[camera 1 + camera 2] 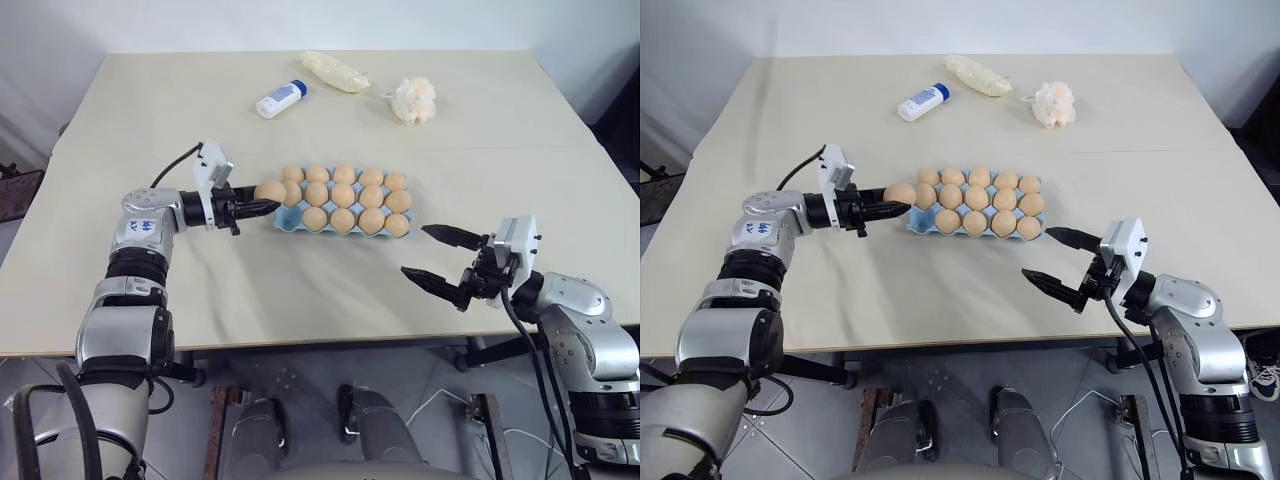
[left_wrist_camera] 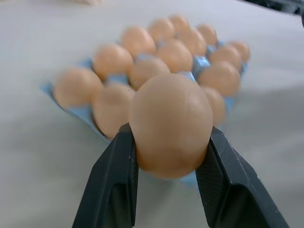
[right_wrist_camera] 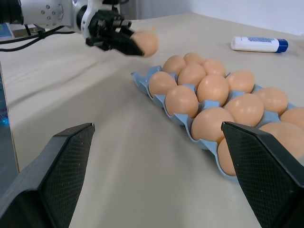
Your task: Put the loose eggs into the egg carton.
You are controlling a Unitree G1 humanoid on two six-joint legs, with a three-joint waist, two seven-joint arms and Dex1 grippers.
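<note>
My left arm reaches forward over the table (image 1: 120,110), forearm bent inward so that my left gripper (image 1: 262,207) points toward my right, nearly level. Its two black fingers (image 2: 114,185) are pinched on a tan egg (image 1: 270,191), one finger on each side, as the left wrist view shows plainly. The egg is clear of the tabletop, just beside the left end of the egg carton (image 1: 284,222); I cannot tell which way its long axis lies. The light blue carton lies flat near the middle of the table, its long side running left to right, with eggs in its cups. My right arm is bent at my right side near the table's front edge, and my right gripper (image 1: 434,257) points toward my left, roughly level, fingers spread wide apart and holding nothing.
</note>
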